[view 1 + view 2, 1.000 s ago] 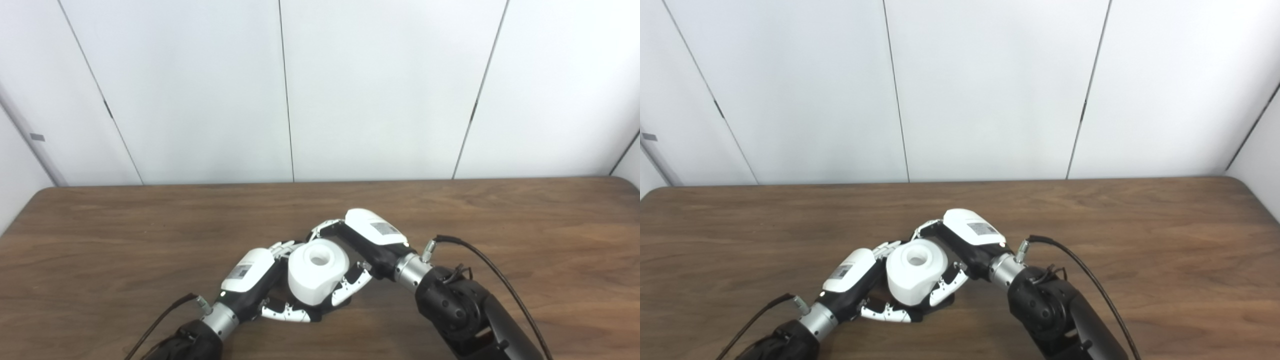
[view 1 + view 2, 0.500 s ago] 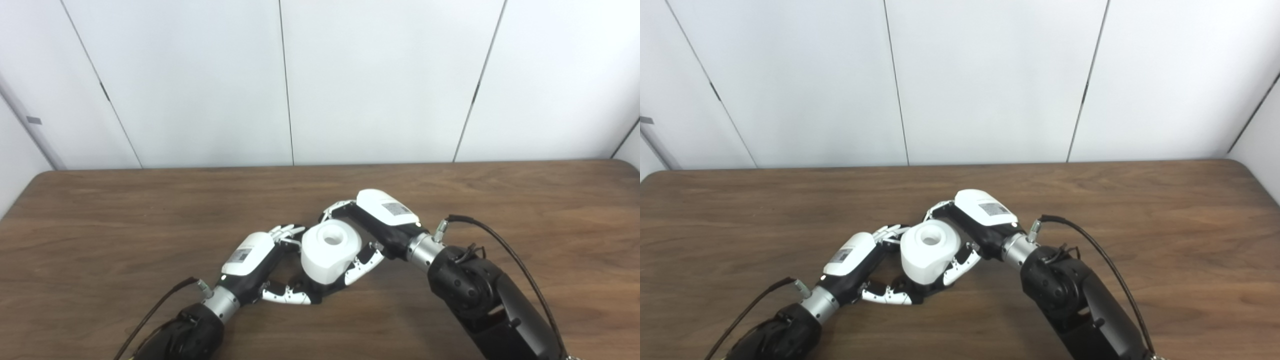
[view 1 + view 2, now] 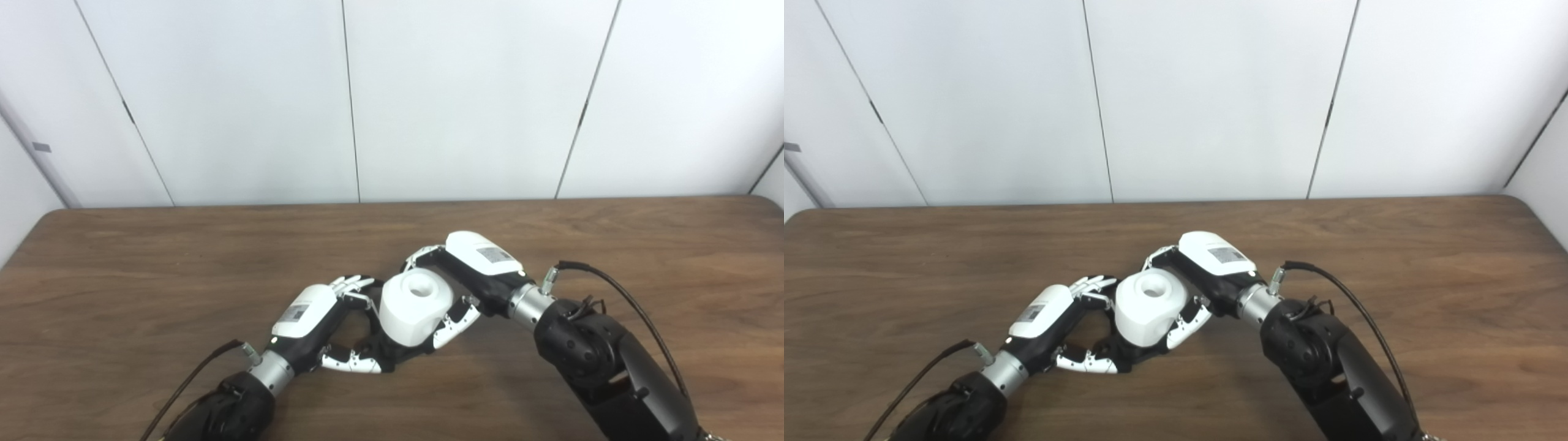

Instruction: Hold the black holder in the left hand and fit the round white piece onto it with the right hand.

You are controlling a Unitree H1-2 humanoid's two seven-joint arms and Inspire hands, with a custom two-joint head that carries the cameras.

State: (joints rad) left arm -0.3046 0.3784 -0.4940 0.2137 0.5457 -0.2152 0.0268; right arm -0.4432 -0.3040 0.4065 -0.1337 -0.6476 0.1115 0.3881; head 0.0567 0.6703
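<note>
Both hands meet low over the wooden table (image 3: 153, 257), right in the middle of the join. The right hand (image 3: 471, 275) has its fingers (image 3: 456, 318) wrapped around the round white piece (image 3: 413, 309), thumb on its near side, so that one is firmly gripped. Just beneath and to the left-hand side of the piece, the black holder (image 3: 383, 352) peeks out as a dark shape between the left hand's fingers (image 3: 349, 362) and the white body; most of it is hidden, so how it seats I cannot tell. The left hand (image 3: 312, 321) curls toward that dark part and looks closed on it, though the contact itself is covered. By my reading, pick-up is done on both sides and the fitting is under way or close to finished; what is left is pressing the piece fully home, if it is not there yet. The white piece stands nearly upright, its long axis running from the holder up toward the camera, tilted slightly away, with the round opening (image 3: 419, 289) in its top facing upward between the right hand's fingertips.
</note>
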